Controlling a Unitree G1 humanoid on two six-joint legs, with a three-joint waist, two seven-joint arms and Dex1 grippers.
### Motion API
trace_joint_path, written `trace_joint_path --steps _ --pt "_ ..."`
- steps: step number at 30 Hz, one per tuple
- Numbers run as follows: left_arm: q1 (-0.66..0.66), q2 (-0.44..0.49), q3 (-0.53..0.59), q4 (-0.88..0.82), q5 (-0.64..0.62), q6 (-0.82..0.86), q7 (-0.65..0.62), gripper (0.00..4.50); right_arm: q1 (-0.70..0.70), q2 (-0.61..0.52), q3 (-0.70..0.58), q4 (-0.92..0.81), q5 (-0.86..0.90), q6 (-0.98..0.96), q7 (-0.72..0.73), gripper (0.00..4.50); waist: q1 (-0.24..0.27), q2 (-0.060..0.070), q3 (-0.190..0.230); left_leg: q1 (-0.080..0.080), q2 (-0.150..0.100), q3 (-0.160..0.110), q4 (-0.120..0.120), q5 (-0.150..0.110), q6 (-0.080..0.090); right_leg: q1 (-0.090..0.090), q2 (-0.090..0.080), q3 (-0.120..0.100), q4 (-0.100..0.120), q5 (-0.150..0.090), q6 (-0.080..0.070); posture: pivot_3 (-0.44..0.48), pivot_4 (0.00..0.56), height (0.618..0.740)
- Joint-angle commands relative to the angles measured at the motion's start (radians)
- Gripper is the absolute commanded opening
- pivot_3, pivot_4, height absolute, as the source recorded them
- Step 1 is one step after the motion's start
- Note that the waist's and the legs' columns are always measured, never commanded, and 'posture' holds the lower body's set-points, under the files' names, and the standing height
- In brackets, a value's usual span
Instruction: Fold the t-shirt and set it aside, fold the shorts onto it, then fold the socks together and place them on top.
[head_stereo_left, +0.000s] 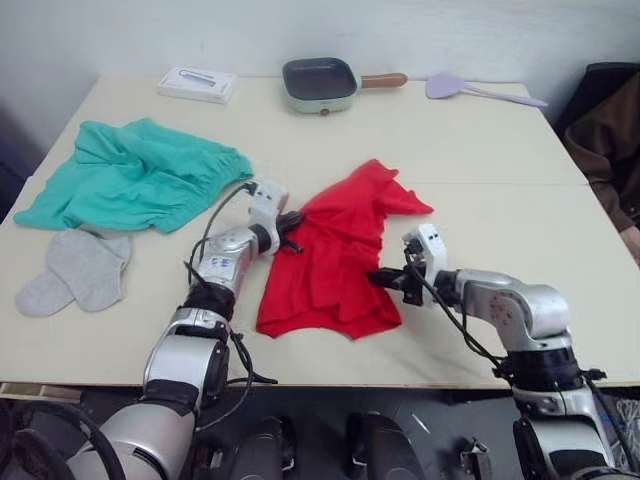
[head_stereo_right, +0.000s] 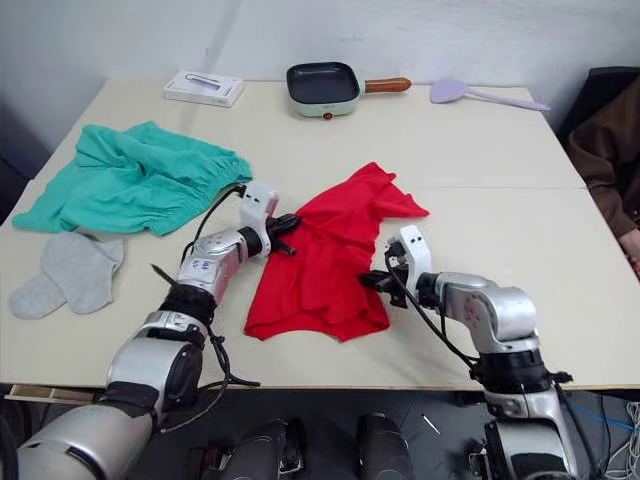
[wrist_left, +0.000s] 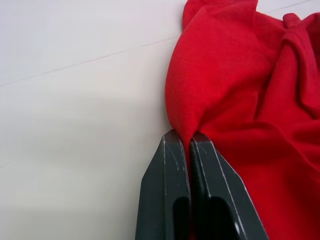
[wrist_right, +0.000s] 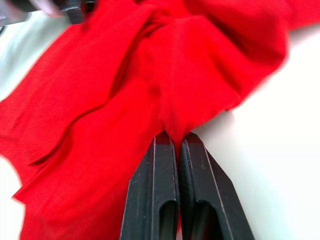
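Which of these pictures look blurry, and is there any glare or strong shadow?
Right wrist view: the bright red thin cloth t-shirt is smeared and soft toward the far edges, while the right gripper pinching it is crisp. Left wrist view: sharp, weave visible by the left gripper. Eye views: even, soft light on the pale table, no harsh glare.

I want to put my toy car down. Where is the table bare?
Bare: right of the t-shirt, and between the pan and the shorts. Crowded: the left side, with shorts and socks, and the middle.
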Motion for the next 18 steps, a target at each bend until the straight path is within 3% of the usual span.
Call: trace_joint_path --steps 1,4,7,11,12,15,18 --pt "0.033 0.014 0.007 -0.077 -0.014 -0.002 -0.005 0.0 -0.047 -0.005 0.026 0.062 -0.018 -0.053 0.039 0.01 0.001 0.0 0.0 0.0 0.0 0.0 0.001 -0.001 0.001 0.0 0.0 0.0 0.0 0.0 0.0 0.0 0.15 0.74" --pt "0.05 0.019 0.01 -0.092 -0.025 -0.033 -0.035 0.0 -0.075 0.007 -0.002 0.081 0.035 0.023 0.054 0.01 0.002 0.0 0.0 0.0 -0.001 0.0 0.002 -0.001 0.002 0.001 -0.001 0.0 0.0 0.0 0.001 0.0 0.15 0.74" --pt "0.087 0.053 -0.008 -0.145 -0.018 -0.02 -0.075 0.73 -0.069 -0.019 -0.017 0.05 0.046 0.034 0.066 0.74 0.001 0.0 0.0 0.0 0.0 0.0 0.001 -0.001 0.001 0.001 -0.001 0.0 -0.001 0.0 0.001 0.0 0.15 0.74" --pt "0.198 0.143 -0.036 -0.327 0.021 -0.119 -0.12 1.99 -0.004 -0.12 -0.026 -0.016 0.009 -0.164 0.174 2.09 -0.002 0.0 0.0 0.0 0.0 0.0 -0.001 -0.001 0.0 0.0 -0.001 0.0 -0.001 0.0 0.001 0.0 0.15 0.74" --pt "0.24 0.178 -0.039 -0.387 0.025 -0.143 -0.144 2.34 0.019 -0.159 -0.026 -0.017 -0.013 -0.254 0.224 2.48 -0.001 0.0 0.0 0.0 0.0 0.0 -0.001 -0.001 0.0 0.0 -0.001 0.0 -0.001 0.0 0.001 0.0 0.15 0.74" --pt "0.38 0.296 -0.022 -0.537 -0.025 -0.244 -0.286 3.31 0.078 -0.264 -0.001 0.077 -0.184 -0.782 0.349 3.58 -0.002 0.001 0.0 0.0 0.0 0.002 -0.003 -0.002 -0.001 0.0 0.0 0.0 -0.005 0.0 0.001 0.0 0.15 0.74" --pt "0.476 0.448 -0.062 -0.501 0.058 -0.517 -0.378 4.25 0.066 -0.32 0.049 0.302 -0.344 -1.419 0.432 4.5 -0.002 0.001 0.001 0.002 0.0 0.005 -0.003 -0.003 -0.001 0.0 0.001 -0.003 -0.009 0.0 0.001 0.0 0.15 0.74"
